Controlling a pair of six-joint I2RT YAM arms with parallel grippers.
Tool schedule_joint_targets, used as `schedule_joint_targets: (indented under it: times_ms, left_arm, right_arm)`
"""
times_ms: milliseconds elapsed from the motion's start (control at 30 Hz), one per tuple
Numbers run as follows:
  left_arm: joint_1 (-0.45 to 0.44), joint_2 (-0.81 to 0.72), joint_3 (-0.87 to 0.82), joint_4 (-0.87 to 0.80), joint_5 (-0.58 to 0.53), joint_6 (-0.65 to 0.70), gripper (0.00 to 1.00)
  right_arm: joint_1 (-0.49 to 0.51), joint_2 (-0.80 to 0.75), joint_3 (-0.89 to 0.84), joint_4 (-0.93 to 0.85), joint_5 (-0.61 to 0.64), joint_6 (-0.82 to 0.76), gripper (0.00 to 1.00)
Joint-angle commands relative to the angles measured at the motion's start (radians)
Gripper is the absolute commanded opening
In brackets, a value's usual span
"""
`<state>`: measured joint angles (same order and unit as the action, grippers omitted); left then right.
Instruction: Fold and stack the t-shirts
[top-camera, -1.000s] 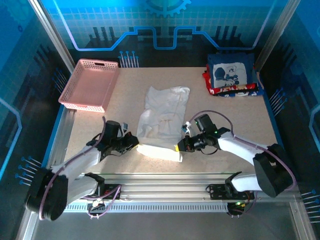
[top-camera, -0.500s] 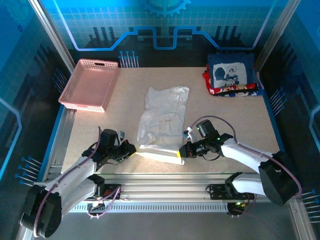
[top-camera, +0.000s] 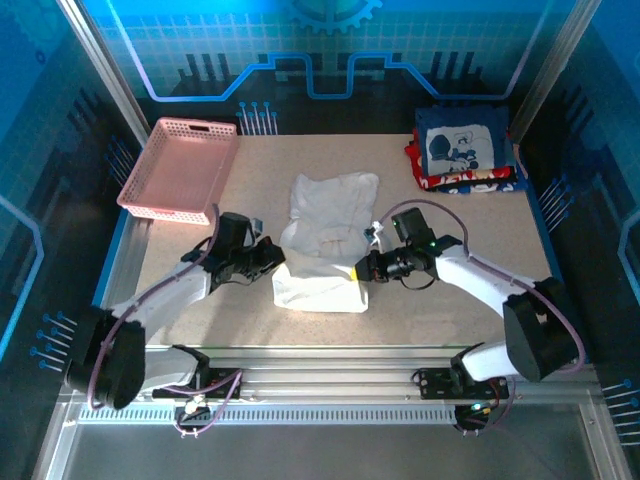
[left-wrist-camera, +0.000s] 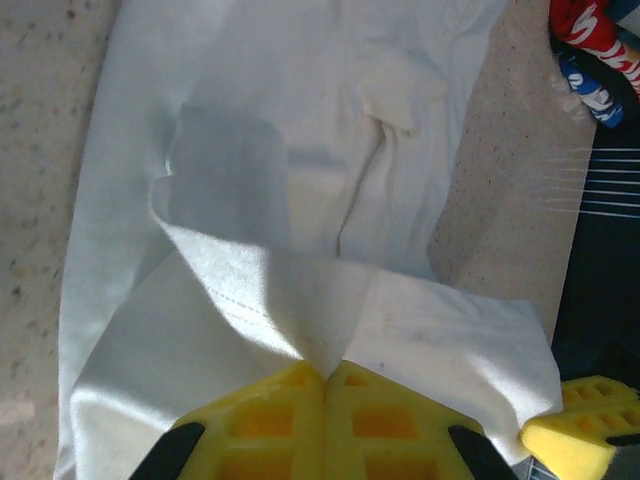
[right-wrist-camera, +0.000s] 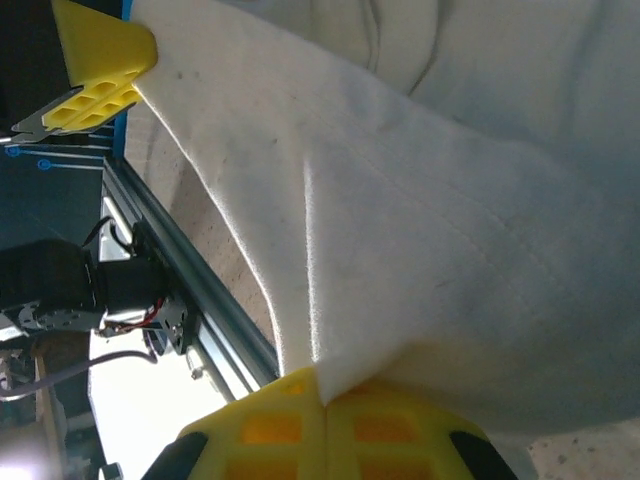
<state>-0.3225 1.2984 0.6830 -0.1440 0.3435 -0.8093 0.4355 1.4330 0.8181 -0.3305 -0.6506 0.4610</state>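
Top view: left gripper (top-camera: 272, 262) and right gripper (top-camera: 360, 272) each pinch the near hem of the white t-shirt (top-camera: 325, 215), cloth stretched between them. The folded stack (top-camera: 463, 148) sits well beyond the right jaws, its print too small to read.
Left wrist: jaws clamped on the hem, shirt spreading ahead.
Right wrist: same deal, clenched on cloth.

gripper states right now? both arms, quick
left gripper: closed, pinching an edge of the white t-shirt.
right gripper: closed, pinching the same white t-shirt's edge.
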Motion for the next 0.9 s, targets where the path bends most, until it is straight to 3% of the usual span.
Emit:
schedule_joint_targets:
  times_ms: [0, 167, 367, 467, 600, 867]
  left_arm:
    - [0.009, 0.082, 0.041, 0.016, -0.021, 0.036, 0.00]
    - [0.013, 0.167, 0.071, 0.037, -0.044, 0.038, 0.14]
    - [0.034, 0.195, 0.077, 0.064, -0.090, 0.019, 0.15]
    - [0.033, 0.199, 0.084, 0.096, -0.042, 0.020, 0.45]
    - [0.031, 0.163, 0.059, 0.045, -0.033, 0.018, 0.63]
    - [0.020, 0.208, 0.079, -0.011, -0.044, 0.035, 0.68]
  right_arm:
    - [-0.021, 0.067, 0.053, -0.057, -0.031, -0.061, 0.00]
    - [-0.040, 0.113, 0.056, -0.082, 0.015, -0.072, 0.00]
    - [-0.053, 0.121, 0.078, -0.079, 0.103, -0.067, 0.00]
    - [-0.053, 0.161, 0.118, -0.091, 0.095, -0.072, 0.02]
    - [-0.052, 0.182, 0.121, -0.078, 0.086, -0.064, 0.03]
    - [-0.052, 0.181, 0.114, -0.068, 0.075, -0.067, 0.03]
